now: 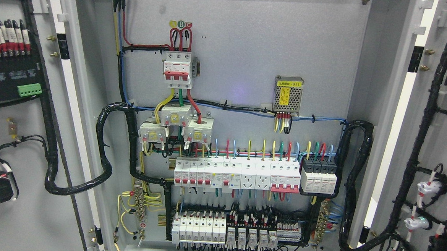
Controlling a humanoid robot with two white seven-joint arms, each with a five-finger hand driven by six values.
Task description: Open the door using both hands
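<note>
Both doors swung wide, left door (32,192) at 9 o'clock, right door (437,125) at 3 o'clock, neither robot hand visible, round green "B" sticker (180,23) at 11 o'clock, yellow-labelled mesh power supply (287,96), four black modules (319,167).
</note>
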